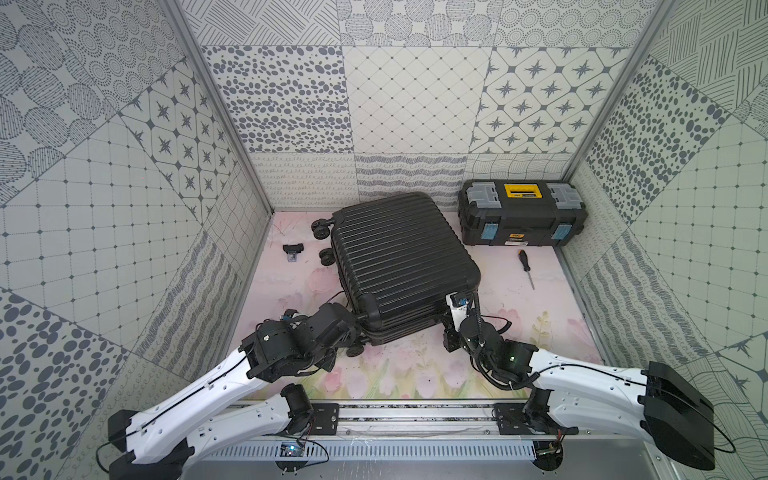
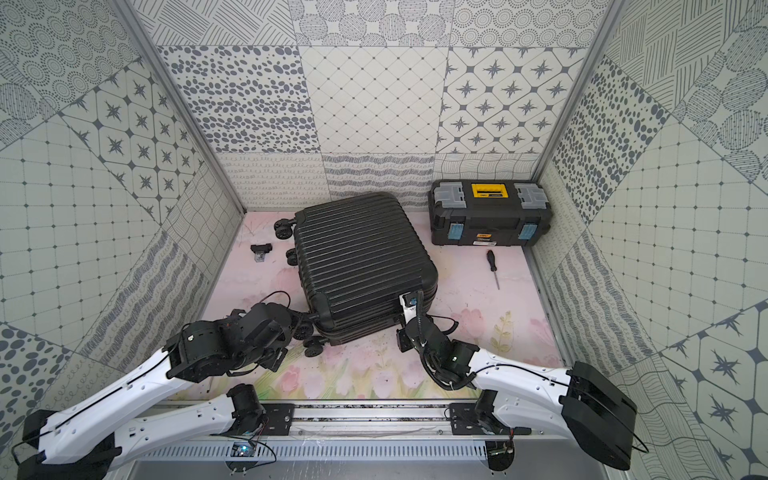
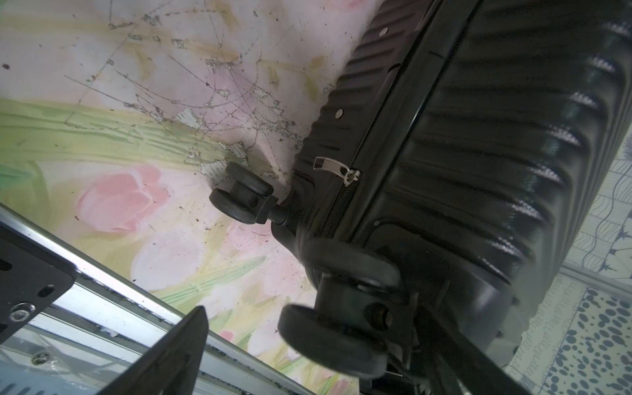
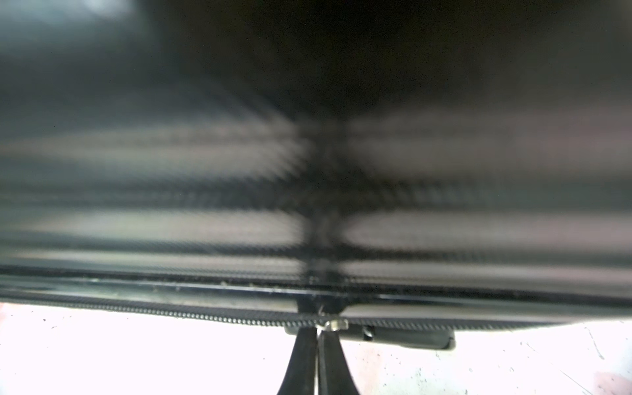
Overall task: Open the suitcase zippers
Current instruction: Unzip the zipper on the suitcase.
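Note:
The black ribbed suitcase (image 1: 399, 257) lies flat on the floral mat in both top views. In the left wrist view its zipper track (image 3: 337, 208) runs along the side seam, with a silver pull (image 3: 333, 167) lying loose on the shell. My left gripper (image 3: 311, 325) is open at the near left corner, one finger (image 3: 181, 349) over the mat, and a caster wheel (image 3: 328, 338) sits between the fingers. My right gripper (image 4: 319, 337) is at the near right side, shut on another silver zipper pull (image 4: 337, 324) on the track (image 4: 205, 316).
A black toolbox (image 1: 521, 212) with yellow and grey lid parts stands at the back right. A screwdriver (image 1: 525, 268) lies in front of it. A small black part (image 1: 293, 250) lies left of the suitcase. Patterned walls enclose three sides, and a metal rail (image 1: 415, 419) runs along the front.

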Controlling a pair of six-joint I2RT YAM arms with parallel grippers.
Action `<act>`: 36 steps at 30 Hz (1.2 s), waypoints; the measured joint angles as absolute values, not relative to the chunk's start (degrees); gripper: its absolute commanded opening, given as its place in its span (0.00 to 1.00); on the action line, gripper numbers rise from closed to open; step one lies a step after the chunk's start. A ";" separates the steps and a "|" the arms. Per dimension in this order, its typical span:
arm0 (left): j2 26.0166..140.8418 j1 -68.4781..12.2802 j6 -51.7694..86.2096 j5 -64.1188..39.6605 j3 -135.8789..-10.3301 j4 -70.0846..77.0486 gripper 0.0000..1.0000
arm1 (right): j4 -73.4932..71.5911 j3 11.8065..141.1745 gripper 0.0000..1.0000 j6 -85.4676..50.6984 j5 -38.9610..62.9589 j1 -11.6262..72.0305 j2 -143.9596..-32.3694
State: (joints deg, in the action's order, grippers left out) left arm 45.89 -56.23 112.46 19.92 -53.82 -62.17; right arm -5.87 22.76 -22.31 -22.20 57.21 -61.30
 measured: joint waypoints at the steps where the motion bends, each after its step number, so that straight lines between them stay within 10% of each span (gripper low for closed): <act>1: 46.02 -56.21 113.40 20.45 -53.23 -61.47 0.93 | -5.93 22.83 0.00 -22.31 -22.24 57.34 -61.52; 11: 49.41 -52.42 117.91 22.33 -51.86 -55.33 0.82 | -6.00 24.75 0.00 -22.04 -22.57 59.40 -64.34; 22: 50.43 -45.54 119.57 23.35 -49.04 -47.27 0.30 | -6.13 24.88 0.00 -22.22 -23.90 60.14 -64.97; 36: 48.25 -42.06 119.57 21.85 -47.77 -45.28 0.21 | -2.04 20.93 0.00 -22.50 -20.75 47.90 -55.68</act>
